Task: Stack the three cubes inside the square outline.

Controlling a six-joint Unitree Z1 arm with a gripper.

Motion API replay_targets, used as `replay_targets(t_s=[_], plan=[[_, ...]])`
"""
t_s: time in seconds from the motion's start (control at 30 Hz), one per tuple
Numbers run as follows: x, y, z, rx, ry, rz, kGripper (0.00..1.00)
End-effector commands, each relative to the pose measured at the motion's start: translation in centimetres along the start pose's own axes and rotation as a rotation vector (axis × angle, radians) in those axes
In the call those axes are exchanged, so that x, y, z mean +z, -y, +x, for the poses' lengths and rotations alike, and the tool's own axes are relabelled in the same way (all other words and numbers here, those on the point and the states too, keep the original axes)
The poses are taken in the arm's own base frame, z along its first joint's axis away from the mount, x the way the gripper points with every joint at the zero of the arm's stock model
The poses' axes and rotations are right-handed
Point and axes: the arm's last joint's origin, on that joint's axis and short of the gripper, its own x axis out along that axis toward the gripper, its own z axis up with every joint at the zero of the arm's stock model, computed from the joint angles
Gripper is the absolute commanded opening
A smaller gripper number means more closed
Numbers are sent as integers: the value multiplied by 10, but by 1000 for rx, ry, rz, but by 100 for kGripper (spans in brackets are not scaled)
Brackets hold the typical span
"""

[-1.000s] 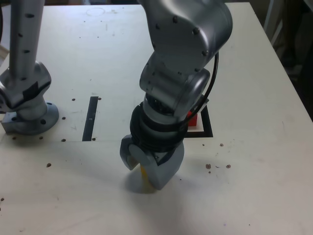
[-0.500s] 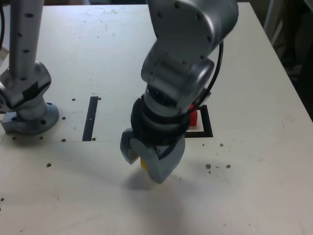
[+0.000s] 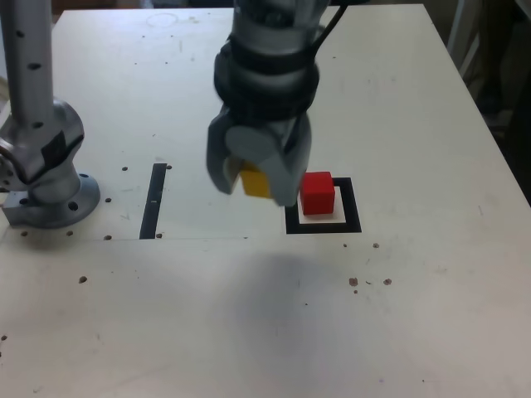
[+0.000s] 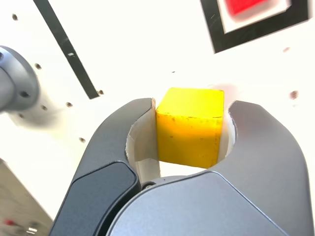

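Two flat sides for grasping: pinching the yellow cube (image 4: 189, 140) in the gripper (image 4: 193, 103), raised above the table (image 3: 149, 332); probably light, stiff, hardly slippery. Likewise grasp the red cube (image 3: 317, 195), inside the square outline (image 3: 351, 207), by opposite sides

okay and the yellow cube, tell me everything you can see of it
The yellow cube is a small block with a matte look, plain faces and fairly crisp edges, marked by a few dark specks and a thin dark line along one edge. It is held between the gripper's fingers, lifted clear of the white table. In the exterior view it hangs left of the red cube, partly hidden by the fingers.
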Motion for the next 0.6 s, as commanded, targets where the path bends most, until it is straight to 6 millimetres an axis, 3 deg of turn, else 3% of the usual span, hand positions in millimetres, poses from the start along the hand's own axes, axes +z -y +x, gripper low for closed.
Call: replay_targets(t_s=[0.0, 0.3, 0.57], plan=[[2, -10, -5, -18, 16, -55, 13], [11, -47, 0, -56, 7, -202, 13], [27, -55, 18, -55, -19, -220, 13]])
